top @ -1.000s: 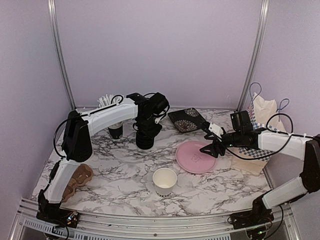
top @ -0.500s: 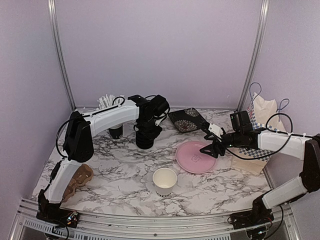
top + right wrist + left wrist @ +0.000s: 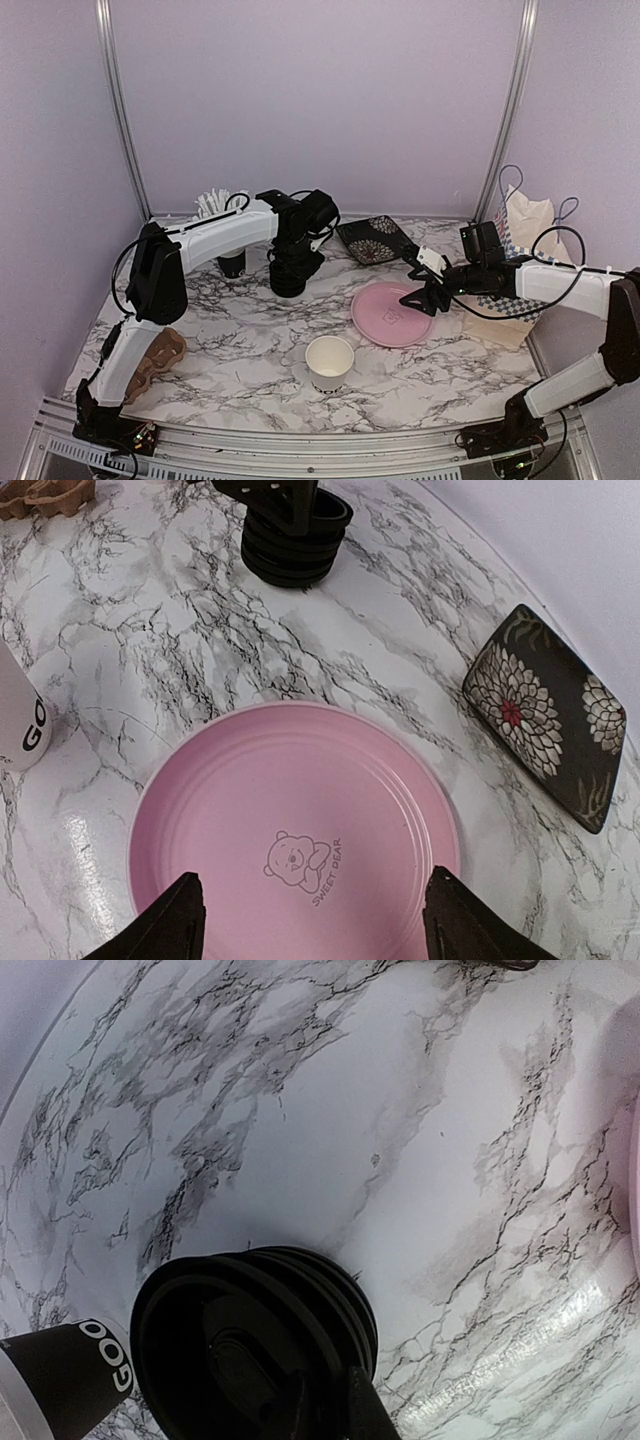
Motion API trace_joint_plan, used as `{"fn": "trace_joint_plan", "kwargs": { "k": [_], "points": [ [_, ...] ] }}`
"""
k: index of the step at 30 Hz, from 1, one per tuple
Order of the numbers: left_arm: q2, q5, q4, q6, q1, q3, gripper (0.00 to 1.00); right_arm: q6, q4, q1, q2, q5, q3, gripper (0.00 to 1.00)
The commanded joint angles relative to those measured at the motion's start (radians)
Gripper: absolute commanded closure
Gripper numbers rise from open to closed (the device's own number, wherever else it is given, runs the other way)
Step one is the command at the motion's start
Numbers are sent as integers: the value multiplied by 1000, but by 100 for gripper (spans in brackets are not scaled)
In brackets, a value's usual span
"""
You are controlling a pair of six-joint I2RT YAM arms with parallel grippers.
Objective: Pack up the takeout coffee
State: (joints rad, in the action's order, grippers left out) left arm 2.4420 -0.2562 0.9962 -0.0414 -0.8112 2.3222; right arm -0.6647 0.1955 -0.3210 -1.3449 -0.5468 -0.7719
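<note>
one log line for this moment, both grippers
left gripper: astride rim of black plastic lid stack | right gripper: open above round pink plate

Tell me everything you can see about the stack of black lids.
The stack of black lids looks like glossy plastic: round, ridged rims, a moulded top. It stands upright on the marble table, rear left, beside a black paper cup. The left end effector sits on its top lid; grip unclear.

You have a glossy marble-patterned desk (image 3: 420, 1160), a stack of smooth black plastic lids (image 3: 250, 1340), a glossy pink plate (image 3: 300, 810) and a matt white paper cup (image 3: 329, 362).
</note>
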Motion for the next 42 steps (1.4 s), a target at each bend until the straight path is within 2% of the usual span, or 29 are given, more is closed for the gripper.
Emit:
{"fn": "trace_joint_plan", "kwargs": {
  "k": [1,8,15,21,24,29,34,36,37,40,42],
  "points": [
    [10,-9,15,-10,3,19,90,-9,15,3,-13,8,-43,27],
    [-43,22,18,-32,1,14,91,-10,17,3,-14,8,-44,27],
    [-203,116,7,-37,-32,43,92,49,11,3,-3,2,-71,28],
    [-367,243,-78,-36,-78,25,95,215,121,4,-4,-126,-318,24],
    [-462,323,-202,-63,-96,-53,95,334,117,3,-8,-188,-422,19],
    [-635,501,-476,-116,-117,-265,95,576,19,3,-35,-346,-505,7],
    [-747,676,-719,-183,-120,-437,95,900,-201,1,-66,-541,-483,5],
    [-785,714,-816,-217,-120,-505,95,968,-295,-9,-63,-588,-463,2],
    [-794,719,-849,-232,-119,-524,95,944,-292,-20,-51,-588,-462,1],
    [-805,732,-917,-287,-118,-555,95,744,-109,-56,-36,-532,-521,1],
    [-809,749,-970,-330,-118,-578,95,633,-46,-69,-30,-519,-542,1]
  ]
}}
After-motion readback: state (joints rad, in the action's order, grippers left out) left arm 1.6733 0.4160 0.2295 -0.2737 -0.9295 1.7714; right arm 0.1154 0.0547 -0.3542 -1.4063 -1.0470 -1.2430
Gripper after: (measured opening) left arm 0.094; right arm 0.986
